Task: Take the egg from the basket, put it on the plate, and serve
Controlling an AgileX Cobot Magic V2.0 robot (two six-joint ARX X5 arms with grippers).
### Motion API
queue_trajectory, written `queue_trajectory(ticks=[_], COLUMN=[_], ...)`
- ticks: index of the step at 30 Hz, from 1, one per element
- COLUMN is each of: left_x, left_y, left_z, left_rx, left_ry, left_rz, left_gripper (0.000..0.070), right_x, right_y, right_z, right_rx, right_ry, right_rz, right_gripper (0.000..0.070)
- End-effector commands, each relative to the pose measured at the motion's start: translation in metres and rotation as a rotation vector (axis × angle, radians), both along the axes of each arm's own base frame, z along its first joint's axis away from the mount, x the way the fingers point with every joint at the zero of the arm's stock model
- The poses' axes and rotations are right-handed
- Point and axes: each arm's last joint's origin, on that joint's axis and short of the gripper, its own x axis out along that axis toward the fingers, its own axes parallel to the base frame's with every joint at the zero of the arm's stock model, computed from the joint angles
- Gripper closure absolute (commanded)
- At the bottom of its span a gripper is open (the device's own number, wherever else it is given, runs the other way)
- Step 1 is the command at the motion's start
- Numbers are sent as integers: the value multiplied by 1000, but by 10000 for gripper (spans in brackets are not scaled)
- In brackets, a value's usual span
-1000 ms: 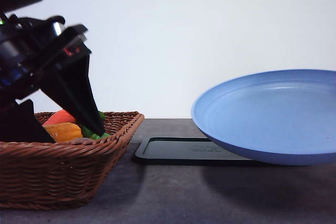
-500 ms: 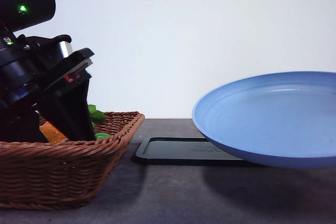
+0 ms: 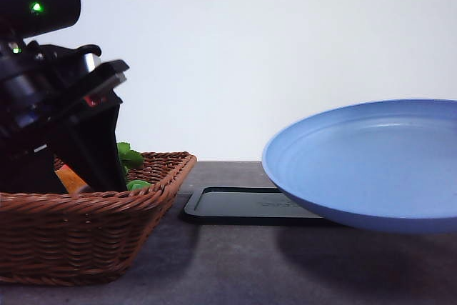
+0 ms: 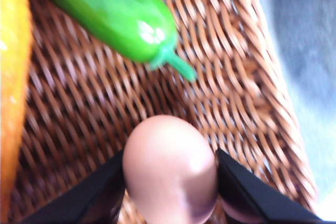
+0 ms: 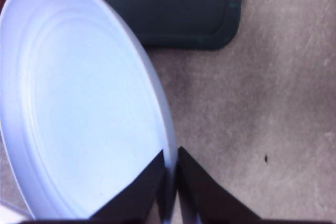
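In the left wrist view the pinkish-brown egg (image 4: 169, 163) lies on the woven floor of the basket (image 4: 236, 93), and my left gripper (image 4: 170, 205) is shut on it, one dark finger pressing each side. From the front, my left gripper (image 3: 86, 169) reaches down inside the brown wicker basket (image 3: 86, 230) at the left; the egg is hidden behind the rim. My right gripper (image 5: 169, 184) is shut on the rim of the light blue plate (image 5: 79, 108). That plate (image 3: 371, 166) hangs tilted above the table on the right.
A green vegetable (image 4: 113, 11) and a yellow-orange corn cob (image 4: 8, 82) lie in the basket beside the egg. A flat black tray (image 3: 243, 203) sits on the grey table behind and below the plate, and it also appears as the tray (image 5: 163, 9) under the right wrist.
My left gripper has dropped deeper into the basket and turned, now covering the carrot and corn seen a second ago. The plate has sunk slightly.
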Motion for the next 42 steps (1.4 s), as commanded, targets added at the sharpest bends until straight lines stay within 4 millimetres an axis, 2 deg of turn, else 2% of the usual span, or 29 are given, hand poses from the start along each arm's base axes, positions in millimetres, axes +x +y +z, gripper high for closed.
queue_trajectory(ticks=[1, 4, 9, 12, 16, 24, 29, 35, 37, 42], left_x=[7, 13, 16, 11, -2, -35, -41, -41, -40, -41], left_y=[-6, -12, -37, -57, -83, -119, -131, -136, -136, -137], left_z=[13, 33, 68, 83, 92, 79, 65, 54, 53, 53], left_rx=[-8, -58, -265, -343, -398, -131, -72, -44, -42, -49], left_ry=[-28, -37, -97, -195, -334, -599, -608, -571, -567, -564], left_rz=[-40, -67, -209, -294, -397, -555, -625, -640, -640, -632], left_gripper=[515, 515, 513, 513, 512, 511, 511, 503, 478, 355], right_x=[1, 1, 1, 1, 2, 1, -2, -5, -6, -7], right_y=[0, 1, 1, 2, 4, 10, 14, 18, 19, 20], right_z=[1, 1, 1, 1, 1, -1, -3, -3, -4, -4], right_rx=[3, 8, 14, 41, 114, 174, 172, 170, 170, 171], right_ry=[-13, -12, -11, -7, 9, 52, 82, 107, 114, 124], right_rz=[15, 20, 23, 39, 78, 133, 159, 186, 191, 197], right_gripper=[700, 700, 700, 700, 700, 700, 700, 700, 700, 700])
